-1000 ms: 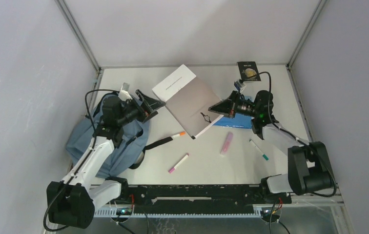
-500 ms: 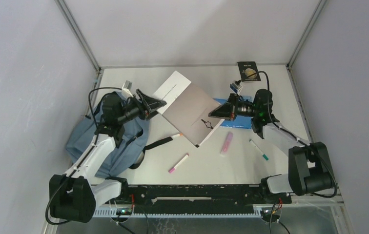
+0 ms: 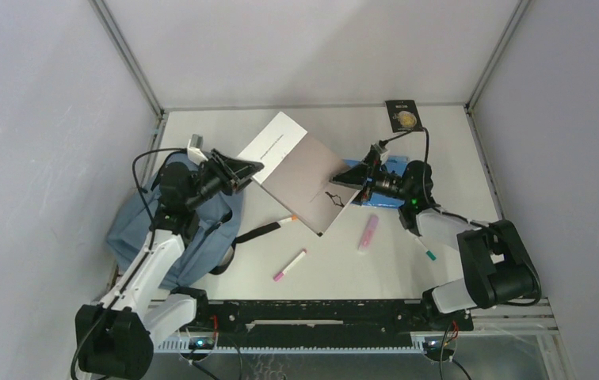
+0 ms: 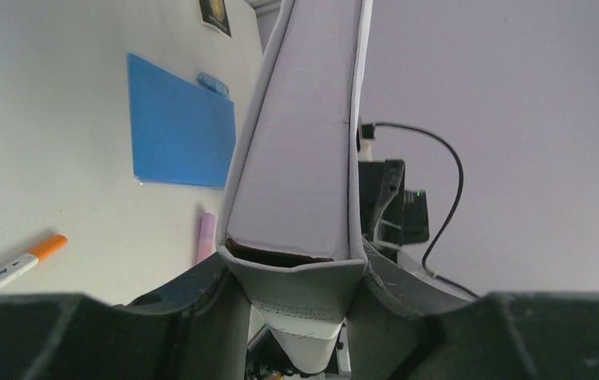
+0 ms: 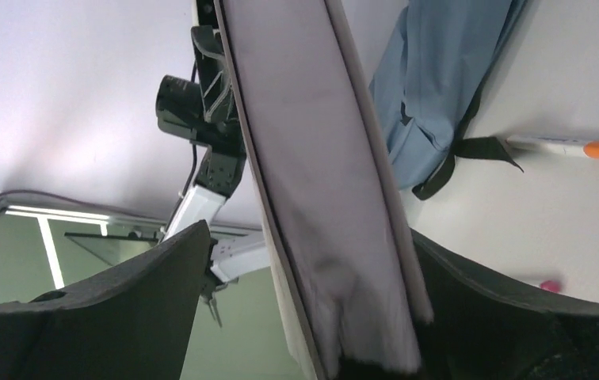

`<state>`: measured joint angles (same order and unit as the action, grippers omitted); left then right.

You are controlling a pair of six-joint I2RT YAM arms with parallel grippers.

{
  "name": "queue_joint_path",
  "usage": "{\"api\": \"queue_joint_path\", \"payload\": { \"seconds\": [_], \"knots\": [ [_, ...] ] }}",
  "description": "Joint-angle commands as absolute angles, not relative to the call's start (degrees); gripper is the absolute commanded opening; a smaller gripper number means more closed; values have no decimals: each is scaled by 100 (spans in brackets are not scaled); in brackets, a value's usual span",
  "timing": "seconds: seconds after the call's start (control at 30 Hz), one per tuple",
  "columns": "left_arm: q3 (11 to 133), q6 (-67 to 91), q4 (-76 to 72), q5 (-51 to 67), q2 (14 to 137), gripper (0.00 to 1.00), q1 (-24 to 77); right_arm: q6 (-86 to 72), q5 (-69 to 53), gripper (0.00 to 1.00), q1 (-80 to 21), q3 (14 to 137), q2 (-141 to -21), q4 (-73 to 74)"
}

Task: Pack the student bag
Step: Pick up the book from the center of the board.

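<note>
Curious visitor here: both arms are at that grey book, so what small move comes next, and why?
Probably the right fingers should close on the book. They stand open around one edge of the book, while the left fingers pinch the opposite edge and both could then carry it to the student bag.

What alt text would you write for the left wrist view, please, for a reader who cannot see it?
The left gripper clamps the near edge of a grey book, which juts away above the white table. On the table at left lie a blue folder, an orange-capped marker and a pink pen.
</note>
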<state>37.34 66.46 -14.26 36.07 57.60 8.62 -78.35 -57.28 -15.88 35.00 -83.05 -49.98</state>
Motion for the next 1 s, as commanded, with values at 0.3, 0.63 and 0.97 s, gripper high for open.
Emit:
{"api": "queue_joint_path", "payload": {
  "seconds": [0.3, 0.63, 0.97],
  "knots": [
    [3113, 7421, -1661, 2510, 5023, 36, 888, -8962, -3105, 92, -2812, 2667, -8770, -8602],
    [3148, 7040, -1171, 2471, 5052, 66, 888, -8959, -2927, 46, -2919, 2968, -8960, -8647],
    [5233, 4863, 3137, -345, 5116, 98, 854, -9299, -3655, 0, -2029, 2623, -8600, -8289]
  ]
}}
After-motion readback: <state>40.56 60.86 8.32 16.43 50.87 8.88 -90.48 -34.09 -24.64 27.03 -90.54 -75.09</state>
